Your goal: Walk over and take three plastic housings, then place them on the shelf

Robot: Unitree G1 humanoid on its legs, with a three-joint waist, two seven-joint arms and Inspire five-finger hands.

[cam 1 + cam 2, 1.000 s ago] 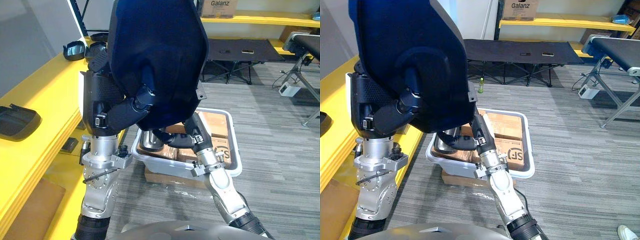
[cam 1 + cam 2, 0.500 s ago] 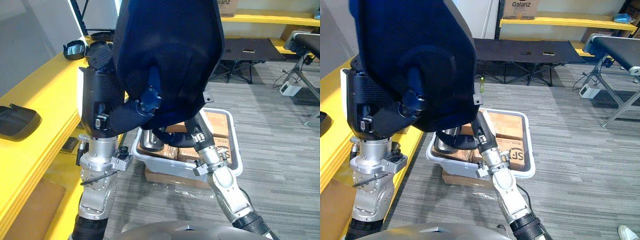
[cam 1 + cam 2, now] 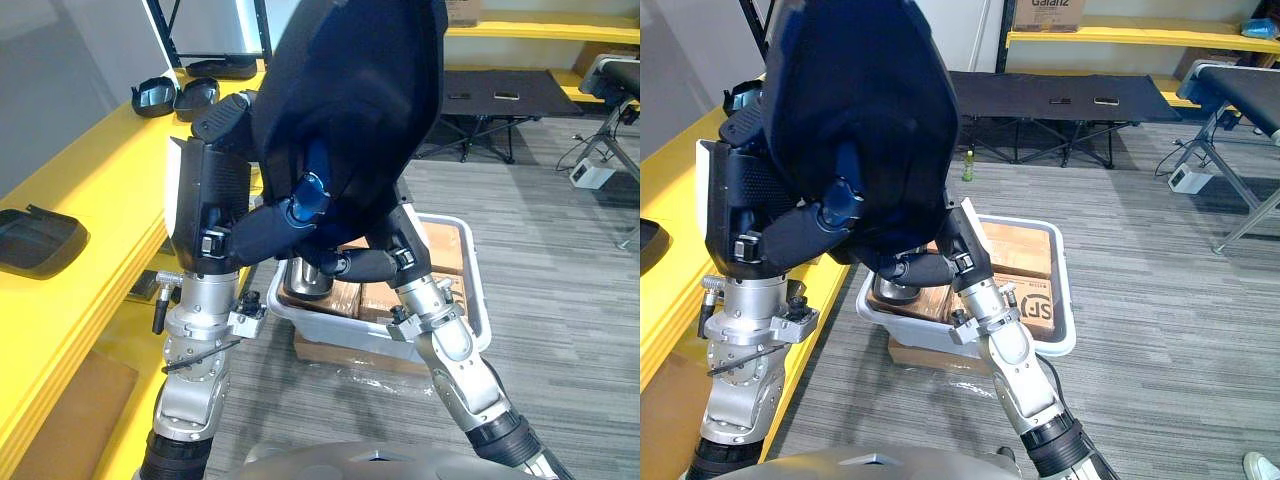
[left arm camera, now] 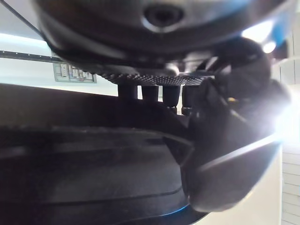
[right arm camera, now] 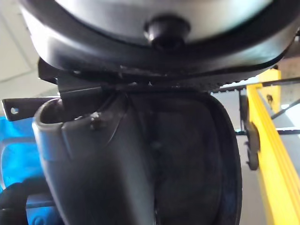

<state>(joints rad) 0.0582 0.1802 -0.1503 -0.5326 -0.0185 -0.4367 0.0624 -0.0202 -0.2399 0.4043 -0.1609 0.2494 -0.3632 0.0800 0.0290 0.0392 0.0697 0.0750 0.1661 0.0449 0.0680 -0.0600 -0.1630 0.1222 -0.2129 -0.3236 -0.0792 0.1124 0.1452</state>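
A large dark blue plastic housing (image 3: 350, 110) hangs in front of me, carried by my left hand alone. My left hand (image 3: 215, 215) grips its lower left edge, with its thumb (image 4: 234, 140) curled over the rim and its fingers (image 4: 150, 93) behind. My right hand (image 3: 930, 268) reaches under the housing's lower edge, and its thumb (image 5: 89, 164) lies against the dark inner wall (image 5: 187, 154). On the yellow shelf (image 3: 90, 190) at my left lie a black housing (image 3: 38, 238) near me and three more (image 3: 155, 95) (image 3: 196, 92) further back.
A white bin (image 3: 462, 300) with cardboard boxes stands on the grey floor just beyond my hands. Behind it are a black folding cot (image 3: 500, 95) and another yellow shelf (image 3: 1120, 35). Part of a table frame (image 3: 1240, 150) stands at the far right.
My right hand has risen, and my left hand has tipped the housing toward the right. The whole view has shifted slightly, so the camera moved too.
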